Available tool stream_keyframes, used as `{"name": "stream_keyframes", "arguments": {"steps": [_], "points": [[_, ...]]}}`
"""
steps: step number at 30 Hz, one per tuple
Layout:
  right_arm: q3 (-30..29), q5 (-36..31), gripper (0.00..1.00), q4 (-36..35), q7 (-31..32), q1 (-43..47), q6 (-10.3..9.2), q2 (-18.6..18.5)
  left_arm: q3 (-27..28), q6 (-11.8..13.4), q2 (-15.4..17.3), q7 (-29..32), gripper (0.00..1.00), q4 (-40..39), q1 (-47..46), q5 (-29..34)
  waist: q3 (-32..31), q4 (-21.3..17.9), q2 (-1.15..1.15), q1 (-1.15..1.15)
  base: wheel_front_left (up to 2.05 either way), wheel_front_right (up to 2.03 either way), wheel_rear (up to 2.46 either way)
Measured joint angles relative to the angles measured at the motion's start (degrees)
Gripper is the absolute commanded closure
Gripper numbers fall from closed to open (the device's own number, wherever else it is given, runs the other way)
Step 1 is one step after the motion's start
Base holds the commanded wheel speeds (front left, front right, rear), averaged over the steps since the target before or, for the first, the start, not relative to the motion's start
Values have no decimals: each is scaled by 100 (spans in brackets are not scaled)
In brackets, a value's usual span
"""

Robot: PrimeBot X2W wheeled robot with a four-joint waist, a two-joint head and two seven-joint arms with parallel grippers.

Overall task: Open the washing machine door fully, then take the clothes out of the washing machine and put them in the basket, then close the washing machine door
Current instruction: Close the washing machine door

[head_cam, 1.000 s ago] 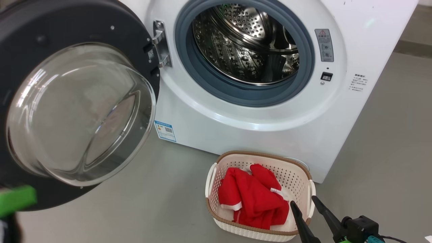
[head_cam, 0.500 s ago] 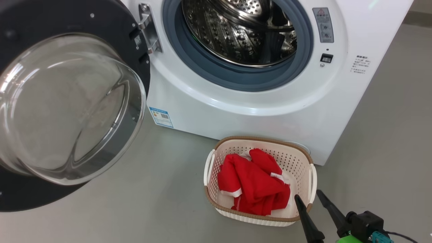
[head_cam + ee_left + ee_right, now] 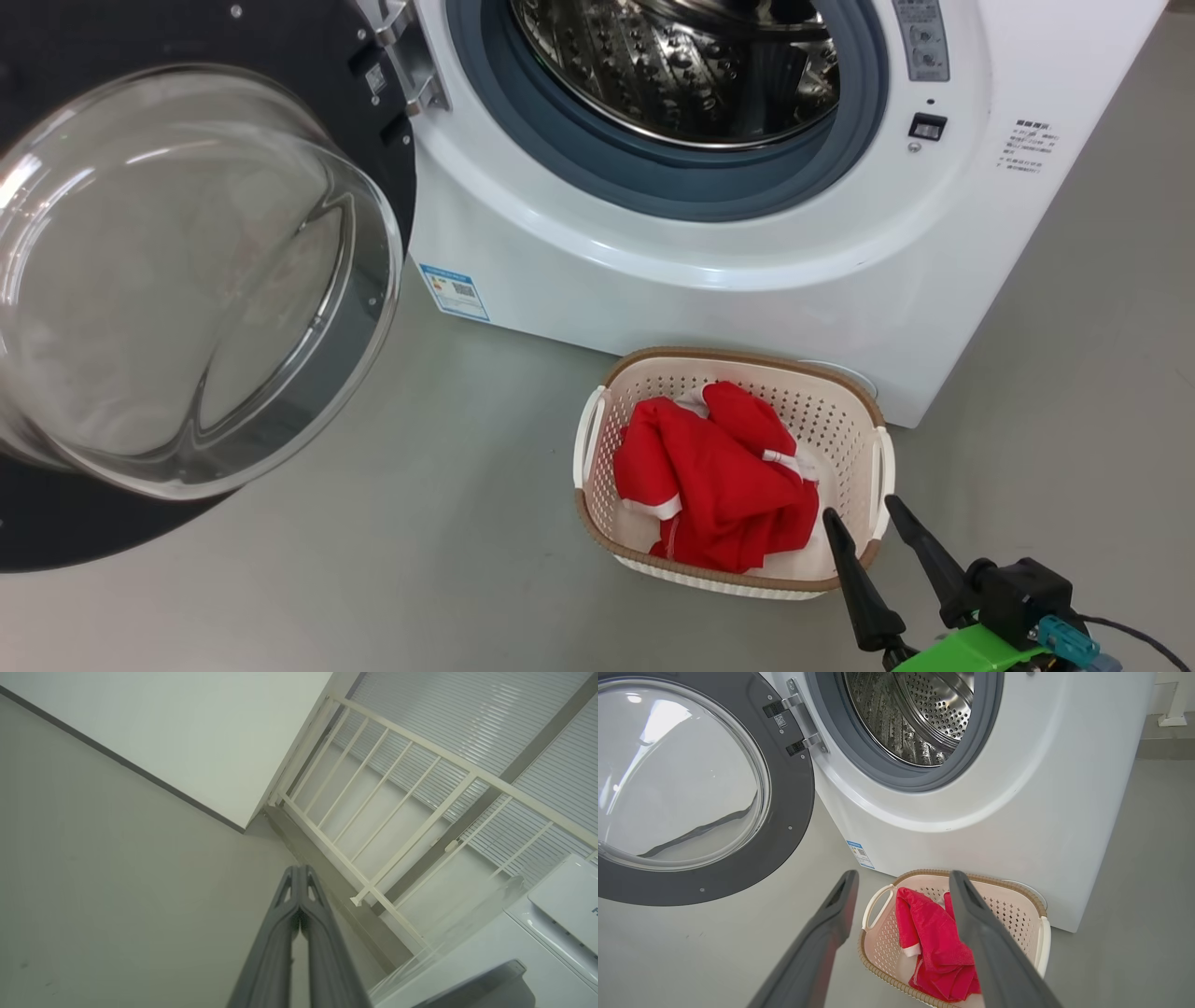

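Closing looks like the only step left; left gripper pressed together on nothing, aimed at a white railing off to the side; washing machine door hangs swung wide at far left, hinge on its right edge; door judged stiff and fairly heavy, its glass bowl smooth, slippery and breakable, so push on the black rim at the edge farthest from the hinge, not on the glass; washing machine next, steel drum looks empty as far as it shows; blue sticker at its lower left front corner; basket on the floor, just beside the machine's lower right front corner; clothes heaped inside it, red, soft, light; right gripper spread wide, empty, above the basket's near right corner; door's swing path looks free; basket sits low and to the right of it, probably no clash.
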Motion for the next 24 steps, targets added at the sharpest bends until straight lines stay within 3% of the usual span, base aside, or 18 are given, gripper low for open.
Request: {"name": "stream_keyframes", "arguments": {"steps": [5,6,11,24], "points": [[4,-48,0,-3,0,-83,0,0,-172,0,99,882,100,520,-57,-243,109,28,0,0,0,0,0],[-1,-49,0,-4,0,-84,0,-4,-293,0,142,1305,100,609,-55,-350,154,27,0,0,0,0,0],[-25,-104,0,-7,0,-111,0,-30,-465,0,140,2095,100,591,-21,-690,242,48,0,0,0,0,0],[-76,-157,0,-43,0,-179,0,-55,-869,2,191,3542,100,-342,721,-1425,239,81,0,0,0,0,0]]}}
